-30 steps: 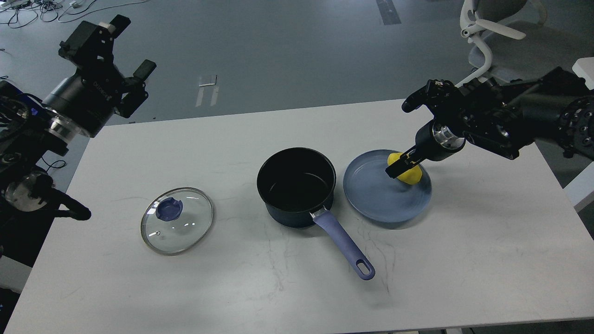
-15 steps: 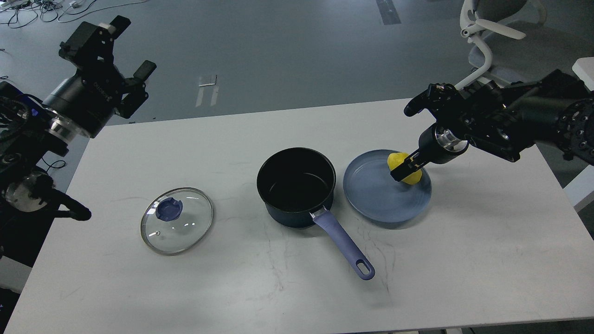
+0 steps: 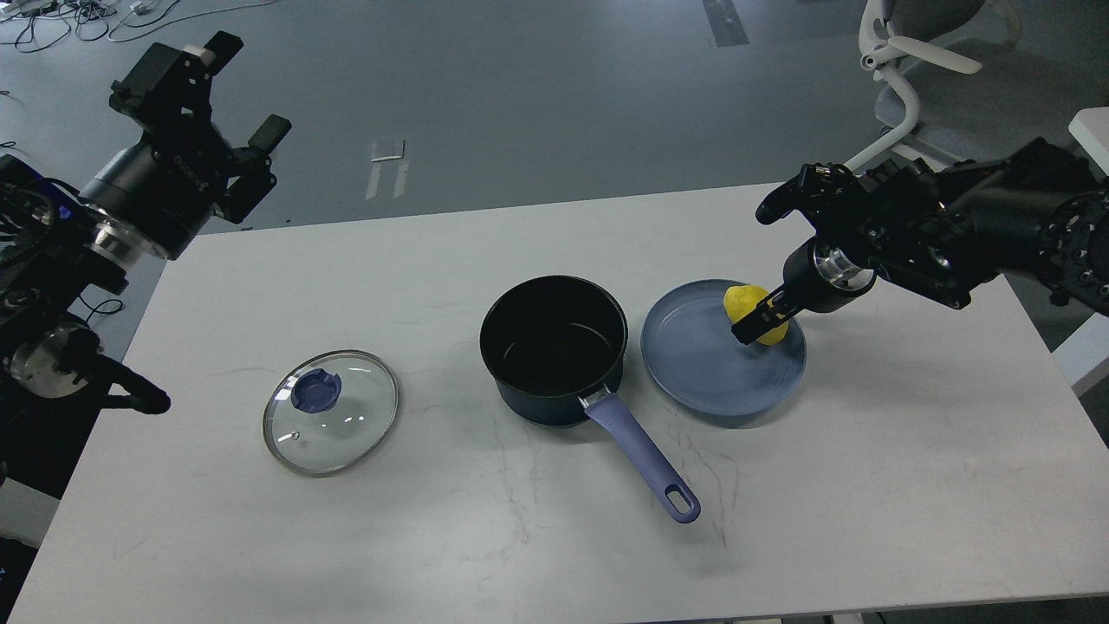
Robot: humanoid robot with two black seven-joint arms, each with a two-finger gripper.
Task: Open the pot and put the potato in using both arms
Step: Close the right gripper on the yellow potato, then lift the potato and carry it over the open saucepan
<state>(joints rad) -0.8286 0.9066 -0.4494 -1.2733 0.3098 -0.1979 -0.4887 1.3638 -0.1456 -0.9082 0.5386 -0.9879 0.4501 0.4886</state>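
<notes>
The dark pot (image 3: 553,347) stands open in the middle of the table, its purple handle (image 3: 641,455) pointing toward me. Its glass lid (image 3: 331,412) with a blue knob lies flat on the table to the left. The yellow potato (image 3: 752,309) sits on the far right part of the blue plate (image 3: 706,364), right of the pot. My right gripper (image 3: 752,325) reaches down onto the potato; its dark tip overlaps it and the fingers cannot be told apart. My left gripper (image 3: 247,91) is open and empty, raised beyond the table's far left corner.
The white table (image 3: 910,451) has bare surface at the front and at the right. An office chair (image 3: 910,78) stands behind the right arm. Cables lie on the floor at the far left.
My right gripper's tip has shifted slightly right and toward me across the potato. The potato, plate, pot and lid have stayed in place. The left arm has barely moved.
</notes>
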